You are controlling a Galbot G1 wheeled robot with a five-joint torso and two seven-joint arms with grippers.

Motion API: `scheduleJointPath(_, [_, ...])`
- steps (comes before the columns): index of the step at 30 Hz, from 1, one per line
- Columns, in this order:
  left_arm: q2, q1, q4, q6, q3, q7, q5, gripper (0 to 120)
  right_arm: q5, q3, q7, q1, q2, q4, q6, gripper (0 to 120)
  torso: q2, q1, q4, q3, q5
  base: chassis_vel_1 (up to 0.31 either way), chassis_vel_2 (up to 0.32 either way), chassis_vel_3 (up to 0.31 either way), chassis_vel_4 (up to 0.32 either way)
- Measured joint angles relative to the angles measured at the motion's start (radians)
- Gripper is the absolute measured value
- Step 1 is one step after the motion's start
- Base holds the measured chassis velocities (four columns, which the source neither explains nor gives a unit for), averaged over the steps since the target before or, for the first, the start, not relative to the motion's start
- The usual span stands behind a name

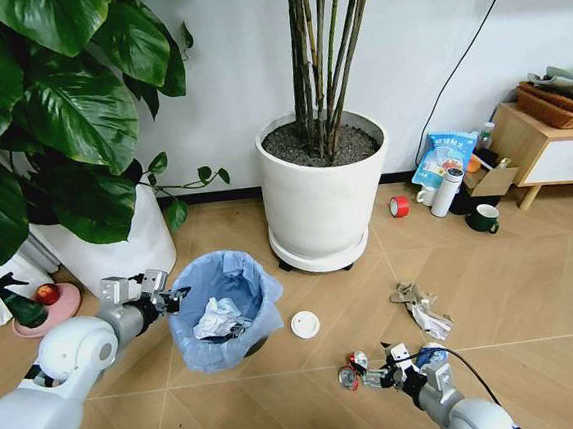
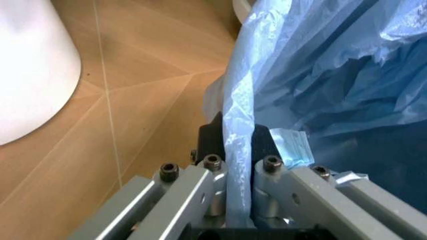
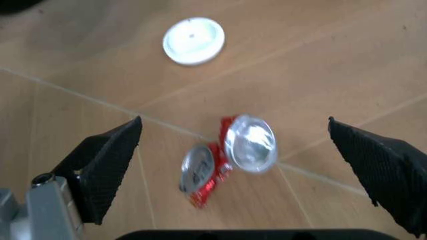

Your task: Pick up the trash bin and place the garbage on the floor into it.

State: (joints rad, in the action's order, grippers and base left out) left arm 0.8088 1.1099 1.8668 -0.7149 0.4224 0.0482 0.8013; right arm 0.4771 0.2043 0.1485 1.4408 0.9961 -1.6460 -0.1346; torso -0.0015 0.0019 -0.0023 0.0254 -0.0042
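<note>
Bin status: the small round dark trash bin [image 1: 225, 315], lined with a crinkled light-blue plastic bag, stands upright on the wooden plank floor [image 1: 533, 273], mouth facing up, with crumpled white tissue [image 1: 215, 318] inside. The left gripper [image 1: 173, 297] is clamped on the bin's rim, its metal fingers [image 2: 267, 187] pinching the bag's ruffled edge and the dark wall between them. The right gripper [image 1: 376, 375] hangs low over the floor, its black textured pads [image 3: 107, 162] spread wide on either side of a crushed red-and-silver can [image 3: 230, 155]. The can lies flat, its long axis roughly across the gap between the pads, silver ends up; no lettering is legible. A round white plastic lid [image 1: 305, 324] lies flat between bin and can. Thin twisted wrappers [image 1: 421, 309] lie apart from the can, near the white ceramic plant pot [image 1: 325, 196].
</note>
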Motion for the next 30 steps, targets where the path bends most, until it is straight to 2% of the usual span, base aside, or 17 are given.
scheduleJointPath(2, [0.0,-0.003,-0.001,0.0,-0.002,0.0,0.0,0,0.001,-0.003,-0.004,-0.001,0.004,0.005,-0.006,100,0.0,0.0,-0.0001,0.0,0.0004,0.0,0.0,0.0,0.0])
scheduleJointPath(3, [0.0,-0.007,-0.001,0.0,-0.004,0.0,0.001,0,0.005,-0.014,-0.013,-0.006,0.01,0.013,-0.019,100,0.0,0.0,-0.0001,0.0,0.002,0.0,0.0,0.0,0.0])
scheduleJointPath(6, [0.001,-0.007,-0.001,0.0,-0.006,0.0,0.001,0,0.019,-0.039,-0.045,-0.022,0.02,0.032,-0.037,100,0.0,0.0,-0.0001,0.0,0.0003,0.0,0.0,0.0,0.0])
scheduleJointPath(8, [0.001,-0.007,0.0,0.0,-0.006,0.0,0.001,0,0.036,-0.068,-0.074,-0.044,0.033,0.06,-0.058,100,0.0,0.0,0.0,0.0,0.0017,0.0,0.0,0.0,0.0])
scheduleJointPath(12, [-0.001,-0.006,0.006,0.0,-0.006,0.0,0.002,0,0.053,-0.093,-0.098,-0.067,0.048,0.096,-0.077,100,0.0,0.0,0.0,0.0,0.0007,0.0,0.0,0.0,0.0])
scheduleJointPath(23, [0.0,-0.006,0.008,0.001,-0.005,0.0,0.004,0,0.115,-0.167,-0.188,-0.151,0.112,0.177,-0.108,100,0.0,0.0,0.0001,0.0,0.0009,0.0,0.0,0.0,0.0])
scheduleJointPath(26, [0.0,-0.006,0.008,0.001,-0.005,0.001,0.004,0,0.116,-0.174,-0.201,-0.167,0.124,0.199,-0.108,98,0.0,0.0,0.0,0.0,0.0012,0.0,0.0,0.0,0.0])
scheduleJointPath(30, [-0.001,-0.008,0.008,0.002,-0.004,0.002,0.004,0,0.123,-0.179,-0.213,-0.186,0.131,0.22,-0.114,85,0.0,0.0,0.0,0.0,0.0011,0.0,0.0,0.0,0.0])
